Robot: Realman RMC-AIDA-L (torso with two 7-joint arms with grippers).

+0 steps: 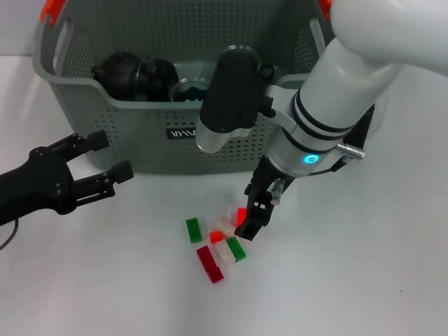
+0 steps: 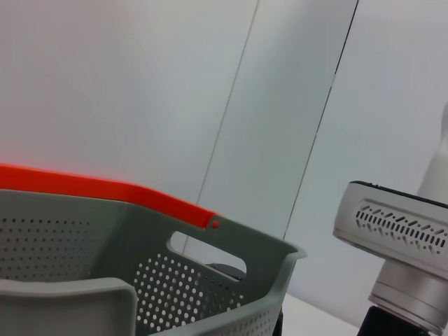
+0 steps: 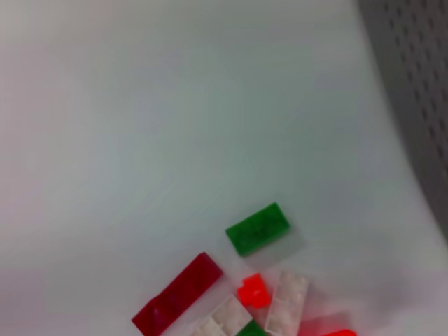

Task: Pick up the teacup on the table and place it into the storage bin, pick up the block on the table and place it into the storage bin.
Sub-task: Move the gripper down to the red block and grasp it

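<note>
The right gripper [image 1: 250, 218] hangs low over the white table [image 1: 364, 280], right at the edge of a small heap of blocks [image 1: 218, 246] in front of the storage bin [image 1: 140, 133] — its dark fingers point down at a red piece, though whether they are parted or closed on anything I cannot tell. A green block [image 1: 194, 229] lies just beside the heap, a long dark-red block [image 1: 209, 264] near it. Dark teaware [image 1: 136, 77] sits inside the bin. The left gripper [image 1: 98, 164] hovers off to the bin's left front corner — fingers spread apart, nothing between them.
</note>
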